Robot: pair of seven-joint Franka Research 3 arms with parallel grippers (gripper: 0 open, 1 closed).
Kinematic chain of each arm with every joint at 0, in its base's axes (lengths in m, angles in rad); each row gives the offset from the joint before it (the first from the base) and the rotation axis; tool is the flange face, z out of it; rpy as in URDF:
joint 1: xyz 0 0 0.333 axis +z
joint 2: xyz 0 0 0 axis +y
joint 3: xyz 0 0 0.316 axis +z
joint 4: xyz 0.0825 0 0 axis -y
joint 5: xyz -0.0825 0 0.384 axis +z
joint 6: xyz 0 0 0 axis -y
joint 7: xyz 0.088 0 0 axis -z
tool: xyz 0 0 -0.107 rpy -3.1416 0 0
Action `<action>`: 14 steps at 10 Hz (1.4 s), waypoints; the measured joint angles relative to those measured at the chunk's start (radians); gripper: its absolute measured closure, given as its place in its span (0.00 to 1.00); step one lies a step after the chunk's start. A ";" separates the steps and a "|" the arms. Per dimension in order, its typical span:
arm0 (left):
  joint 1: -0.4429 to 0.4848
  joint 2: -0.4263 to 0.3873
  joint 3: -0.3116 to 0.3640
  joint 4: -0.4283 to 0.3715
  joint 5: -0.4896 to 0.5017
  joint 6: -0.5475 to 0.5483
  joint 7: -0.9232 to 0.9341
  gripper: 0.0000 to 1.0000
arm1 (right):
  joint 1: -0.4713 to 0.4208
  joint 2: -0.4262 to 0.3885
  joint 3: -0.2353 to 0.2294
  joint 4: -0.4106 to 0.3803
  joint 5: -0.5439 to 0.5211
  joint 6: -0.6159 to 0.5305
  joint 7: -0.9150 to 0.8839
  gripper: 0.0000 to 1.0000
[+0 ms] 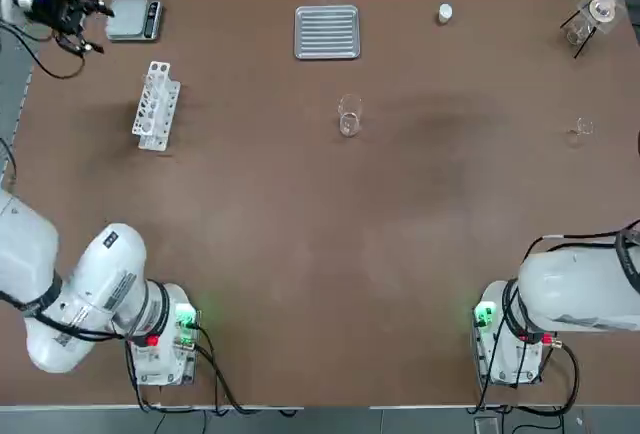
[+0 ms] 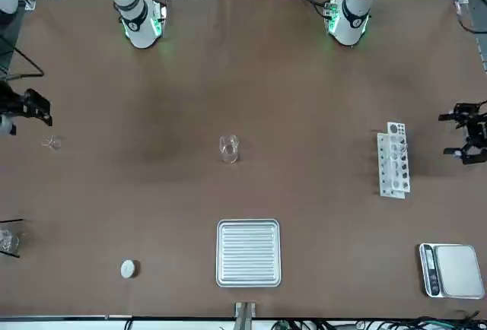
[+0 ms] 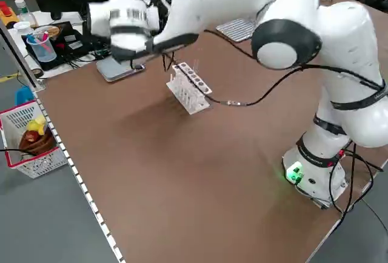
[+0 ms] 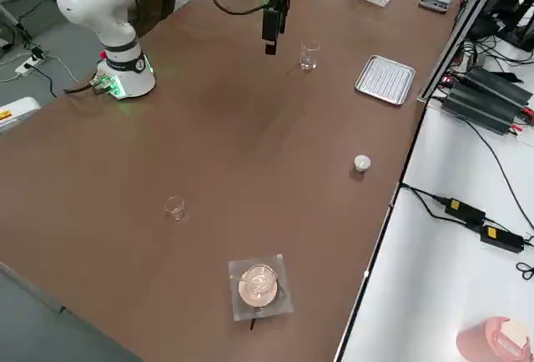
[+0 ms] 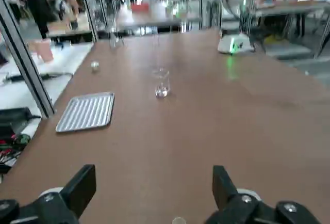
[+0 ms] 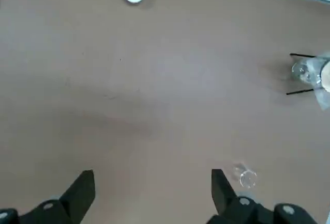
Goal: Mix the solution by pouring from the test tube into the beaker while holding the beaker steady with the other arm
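Beaker: as we look, upright on the counter.
Left end effector: released, near the rack.
Right end effector: released, over the counter.

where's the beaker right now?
In the top view, the beaker stands on the table just below the ribbed metal tray, right of the white rack.

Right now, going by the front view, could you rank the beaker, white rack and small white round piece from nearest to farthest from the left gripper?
From the left gripper:
1. White rack, robot's left
2. Beaker, near the middle
3. White round piece, robot's right
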 joint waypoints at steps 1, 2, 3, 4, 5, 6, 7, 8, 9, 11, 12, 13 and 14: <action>-0.019 -0.056 -0.011 -0.009 0.030 0.062 -0.021 0.00 | 0.008 -0.001 0.000 -0.008 0.005 0.015 0.008 0.00; -0.061 -0.107 -0.023 -0.018 0.070 0.129 -0.090 0.00 | 0.017 -0.002 0.000 -0.015 0.007 0.029 0.015 0.00; -0.123 -0.145 -0.027 -0.024 0.105 0.181 -0.203 0.00 | 0.025 -0.004 0.000 -0.029 0.008 0.042 0.020 0.00; -0.195 -0.168 -0.028 -0.028 0.132 0.232 -0.322 0.00 | 0.031 -0.006 -0.001 -0.036 0.008 0.042 0.038 0.00; -0.261 -0.187 -0.030 -0.027 0.175 0.286 -0.439 0.00 | 0.042 -0.014 0.000 -0.033 0.009 0.018 0.068 0.00; -0.315 -0.213 -0.032 -0.027 0.235 0.329 -0.563 0.00 | 0.057 -0.030 0.001 -0.025 0.009 -0.019 0.086 0.01; -0.366 -0.239 -0.035 -0.027 0.305 0.367 -0.703 0.00 | 0.074 -0.052 0.002 -0.017 0.009 -0.048 0.102 0.01; -0.407 -0.260 -0.039 -0.027 0.359 0.400 -0.856 0.00 | 0.085 -0.070 0.002 -0.013 0.009 -0.072 0.111 0.01; -0.425 -0.273 -0.043 -0.028 0.408 0.415 -1.020 0.00 | 0.090 -0.079 0.002 -0.006 0.009 -0.095 0.115 0.01; -0.439 -0.278 -0.045 -0.016 0.555 0.424 -1.309 0.00 | 0.090 -0.082 0.002 0.002 0.009 -0.105 0.116 0.01; -0.457 -0.281 -0.047 -0.004 0.610 0.423 -1.422 0.00 | 0.091 -0.082 0.002 0.003 0.009 -0.105 0.116 0.01; -0.472 -0.289 -0.051 -0.001 0.630 0.418 -1.517 0.00 | 0.092 -0.082 0.002 0.003 0.009 -0.105 0.116 0.01; -0.483 -0.299 -0.054 -0.001 0.636 0.413 -1.595 0.00 | 0.093 -0.082 0.002 0.003 0.009 -0.105 0.116 0.01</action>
